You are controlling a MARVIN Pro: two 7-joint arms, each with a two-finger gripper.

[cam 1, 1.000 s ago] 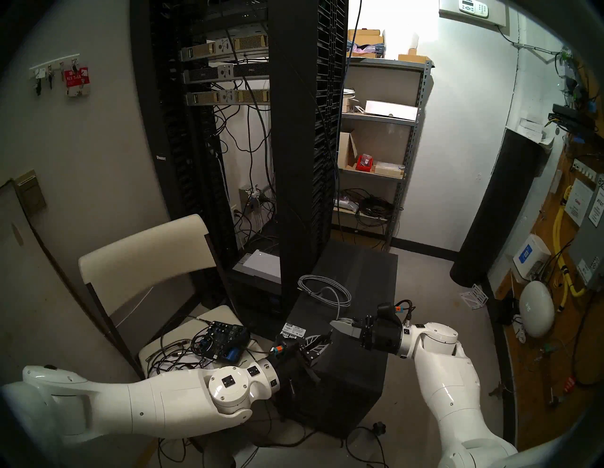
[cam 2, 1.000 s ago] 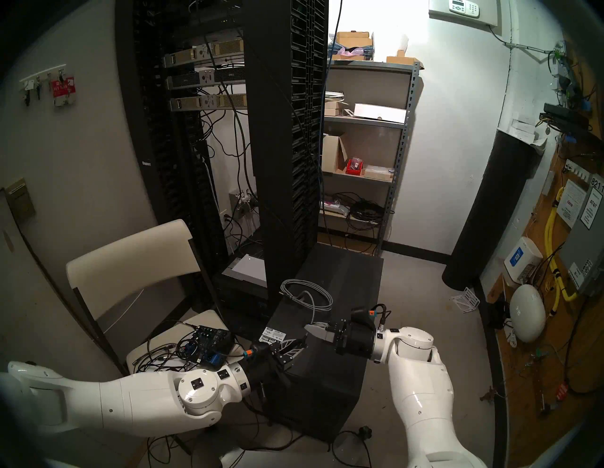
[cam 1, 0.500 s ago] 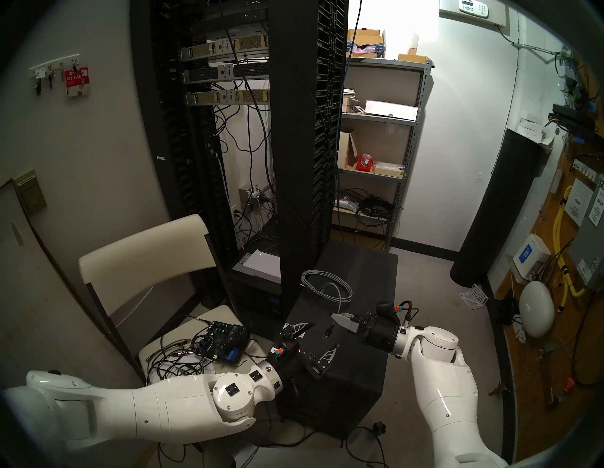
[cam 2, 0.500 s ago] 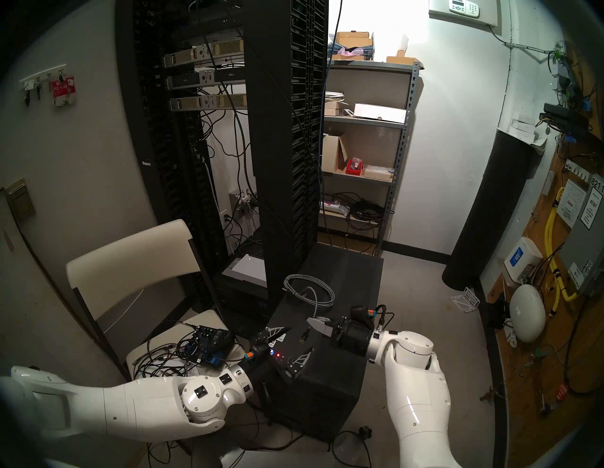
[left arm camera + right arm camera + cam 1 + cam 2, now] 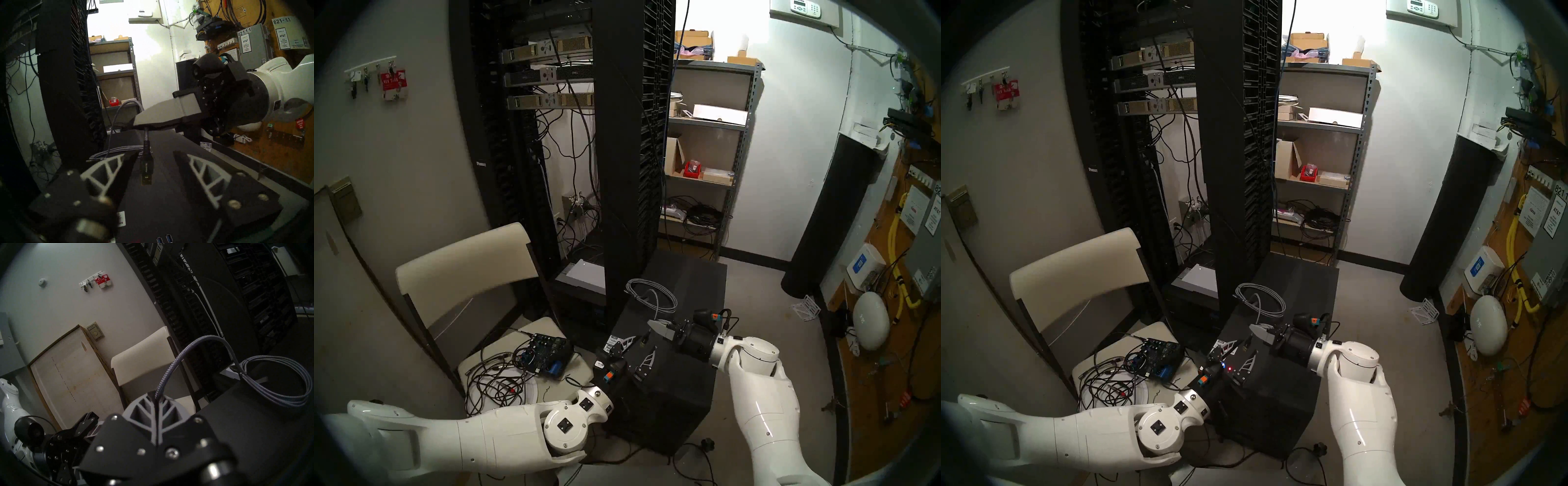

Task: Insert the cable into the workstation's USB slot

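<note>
Two grippers over workstation (image 5: 683, 380) | right gripper (image 5: 136, 124) pinching cable (image 5: 145, 135), plug dangling | left gripper (image 5: 149, 168) spread, plug between fingers, apart

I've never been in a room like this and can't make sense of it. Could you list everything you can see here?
cable: one, light grey braided, coiled on top of the workstation, free end lifted
USB plug: one, black, hanging between the left gripper's fingers
workstation: one, matte black box, on the floor in front
server rack: one, tall black, behind the workstation
chair: one, cream, at left
circuit board: one, dark, on the chair seat among black wires
metal shelf: one, grey, back wall, holding boxes
yellow cables: several, right wall
left gripper: open, around the plug
right gripper: shut on the cable
</note>
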